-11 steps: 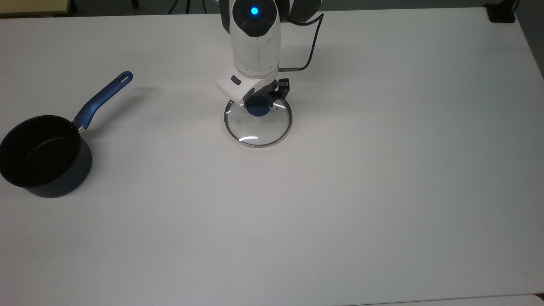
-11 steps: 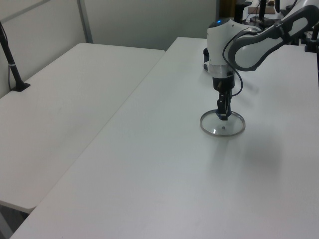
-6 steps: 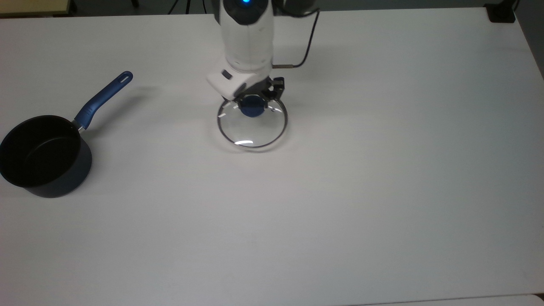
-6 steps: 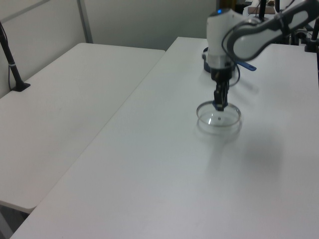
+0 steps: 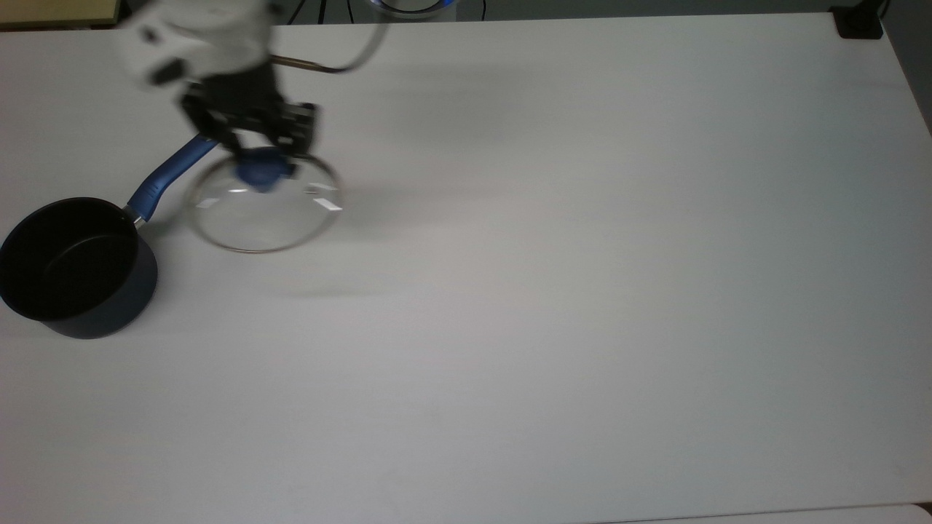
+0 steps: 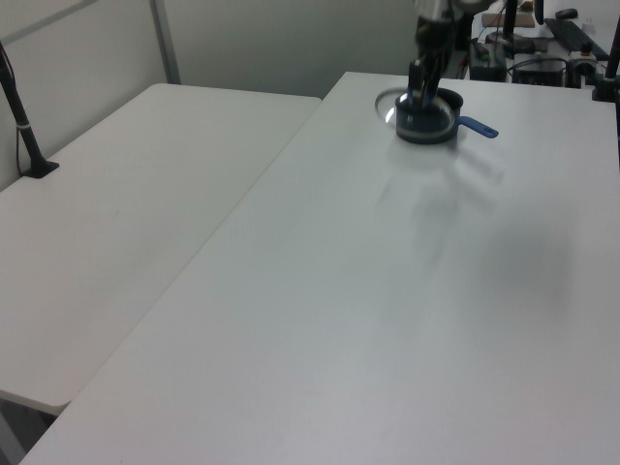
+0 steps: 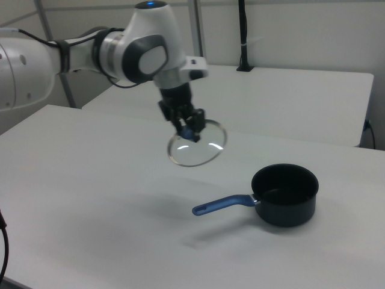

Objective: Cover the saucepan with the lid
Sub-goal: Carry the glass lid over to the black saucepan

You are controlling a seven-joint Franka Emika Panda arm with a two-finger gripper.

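My gripper (image 5: pixel 258 164) is shut on the blue knob of the lid (image 5: pixel 262 211), a clear glass disc with a thin metal rim. The right view shows the lid (image 7: pixel 194 150) hanging tilted in the air, well above the white table (image 5: pixel 582 291), under the gripper (image 7: pixel 188 131). The saucepan (image 5: pixel 69 266) stands upright near the top view's left edge, dark navy with a black inside. Its long blue handle (image 5: pixel 171 173) points toward the gripper, and the gripper covers the handle's tip there. In the left view the lid (image 6: pixel 389 105) and gripper (image 6: pixel 418 92) appear just before the saucepan (image 6: pixel 429 128).
A second white table (image 6: pixel 126 194) stands alongside, with a black post (image 6: pixel 24 126) clamped to it. A black object (image 5: pixel 859 22) sits at the top view's far right corner. The arm's cable (image 5: pixel 328 67) loops behind the gripper.
The gripper has lifted the lid off the table and carried it fast toward the top view's left, from the table's middle to beside the saucepan's handle.
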